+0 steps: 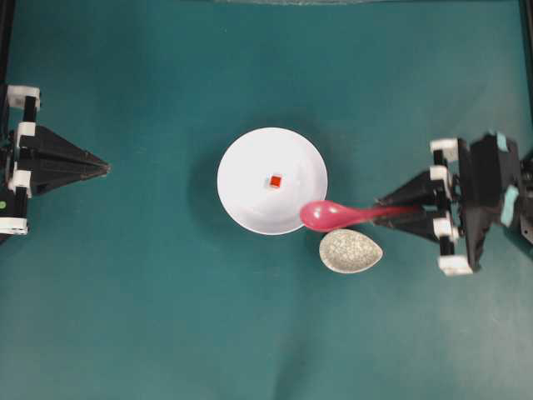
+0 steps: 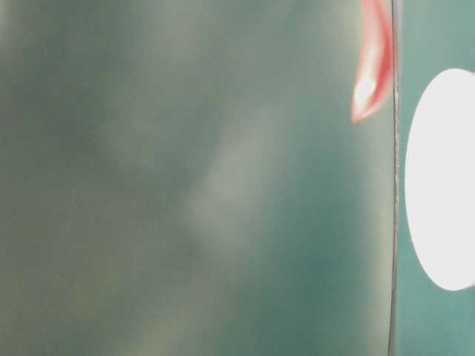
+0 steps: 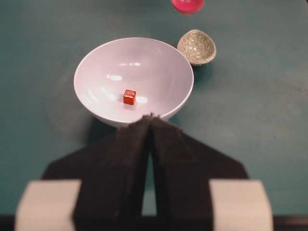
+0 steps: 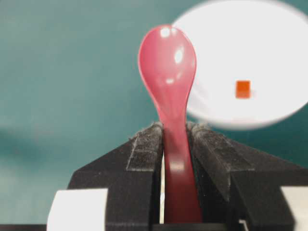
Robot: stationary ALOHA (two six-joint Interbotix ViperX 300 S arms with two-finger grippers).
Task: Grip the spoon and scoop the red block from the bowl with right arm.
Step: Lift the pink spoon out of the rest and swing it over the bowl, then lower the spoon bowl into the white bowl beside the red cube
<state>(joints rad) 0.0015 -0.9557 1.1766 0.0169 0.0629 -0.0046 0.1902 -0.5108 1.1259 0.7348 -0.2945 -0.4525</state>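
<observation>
Since the glossy spoon (image 4: 168,86) looks stiff and slippery, keep your right gripper (image 4: 175,129) clamped on its handle; left jaws closed, empty

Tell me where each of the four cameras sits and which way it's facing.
Overhead: straight down on the table; both arms show, right pincer holding the spoon.
Table-level: low, blurred; only a pink streak and a white shape show, no robot parts.
Left wrist: behind the shut left pincer, facing the bowl.
Right wrist: behind the right pincer, along the spoon.
Overhead and both wrist views share bowl and red block.
</observation>
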